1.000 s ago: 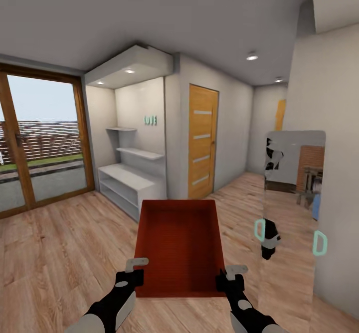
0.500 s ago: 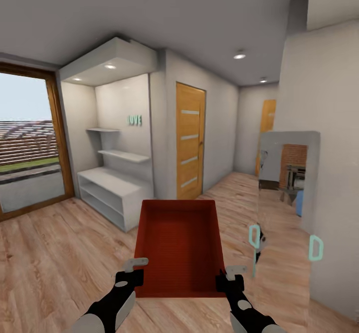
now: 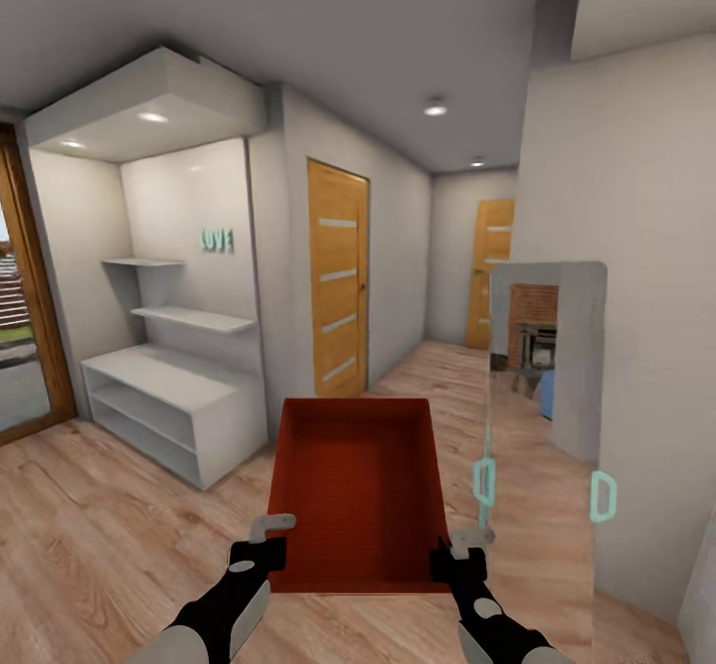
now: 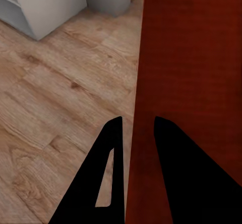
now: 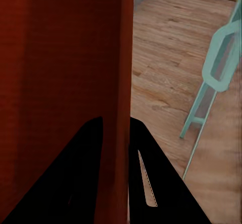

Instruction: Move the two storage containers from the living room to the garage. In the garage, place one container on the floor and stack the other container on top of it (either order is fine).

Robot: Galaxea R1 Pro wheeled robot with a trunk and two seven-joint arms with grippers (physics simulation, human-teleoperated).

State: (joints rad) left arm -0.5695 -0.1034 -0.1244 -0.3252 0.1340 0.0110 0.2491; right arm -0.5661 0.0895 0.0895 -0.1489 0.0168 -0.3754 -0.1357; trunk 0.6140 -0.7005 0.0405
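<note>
One red-orange storage container (image 3: 356,490) hangs in front of me over the light wood-plank floor, open side up and nothing in it. My left gripper (image 3: 267,545) is shut on its left wall, and the left wrist view shows the wall (image 4: 136,108) pinched between the two dark fingers. At the opposite side my right gripper (image 3: 459,553) is shut on the right wall, which the right wrist view shows as a red wall (image 5: 118,83) between its fingers. The other container is out of view.
A white shelf unit (image 3: 164,401) with a low cabinet stands at the left. Beyond it are a wooden door (image 3: 338,276) and a hallway with another wooden door (image 3: 490,271). A glass panel (image 3: 542,425) with teal handles and a white wall (image 3: 646,296) stand close at the right.
The whole picture has slid leftward: the camera has turned right, with the glass patio door leaving at the left and the hallway coming in. The container and both grippers keep their place before me.
</note>
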